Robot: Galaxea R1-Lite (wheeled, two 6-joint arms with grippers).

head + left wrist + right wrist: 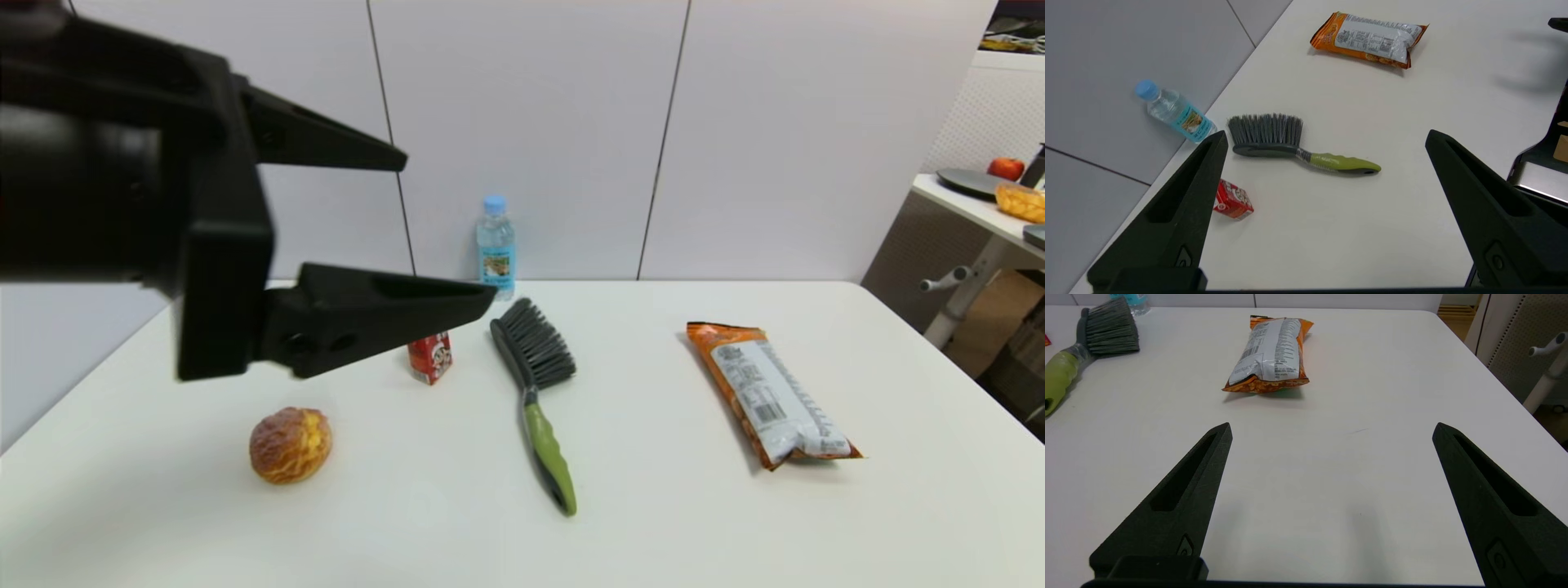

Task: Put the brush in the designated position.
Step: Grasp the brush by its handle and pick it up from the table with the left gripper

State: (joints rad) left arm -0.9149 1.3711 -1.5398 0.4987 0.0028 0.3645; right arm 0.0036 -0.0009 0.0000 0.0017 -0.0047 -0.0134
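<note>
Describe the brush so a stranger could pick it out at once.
Start at the white table and find the water bottle at its far edge. Just in front of it lies the brush, flat, between a small red carton and an orange snack bag. Only it has dark bristles and a lime-green handle.

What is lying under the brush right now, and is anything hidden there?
Only bare white table shows around the brush, which lies flat beside the red carton. The strip directly beneath it is covered. The open left gripper hovers apart.
</note>
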